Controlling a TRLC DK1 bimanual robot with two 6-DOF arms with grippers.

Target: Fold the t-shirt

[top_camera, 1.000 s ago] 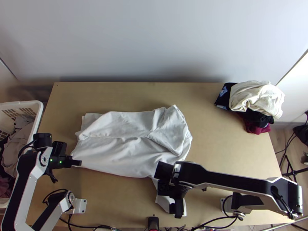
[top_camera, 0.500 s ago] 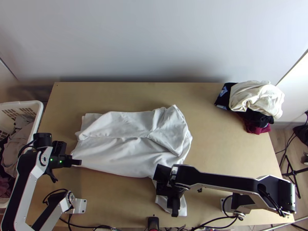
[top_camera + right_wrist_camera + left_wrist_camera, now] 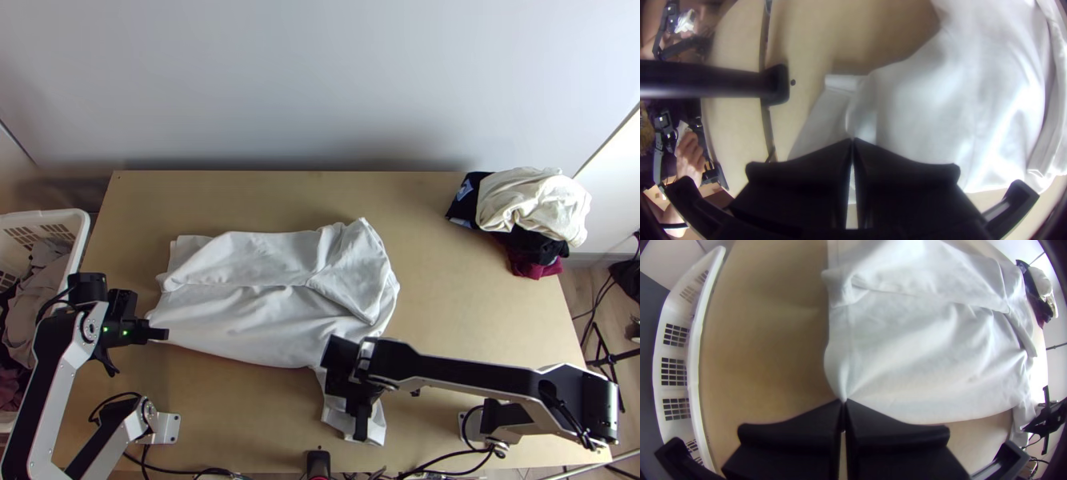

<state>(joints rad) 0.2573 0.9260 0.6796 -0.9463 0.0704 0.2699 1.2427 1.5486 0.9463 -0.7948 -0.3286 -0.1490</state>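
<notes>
Right of the white basket (image 3: 80, 240), the t-shirt (image 3: 256, 312) lies partly folded, its basket-side corner pinched in the closed left gripper (image 3: 166, 334) and its sleeve (image 3: 376, 424), well apart from the basket, pinched in the closed right gripper (image 3: 362, 434).

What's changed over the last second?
The right gripper, shut on the white cloth t-shirt's sleeve, edged up the top view, drawing the sleeve's end slightly along. The left gripper, shut on the hem corner, rose slightly. The shirt's body and multicoloured clothes pile stayed put.
</notes>
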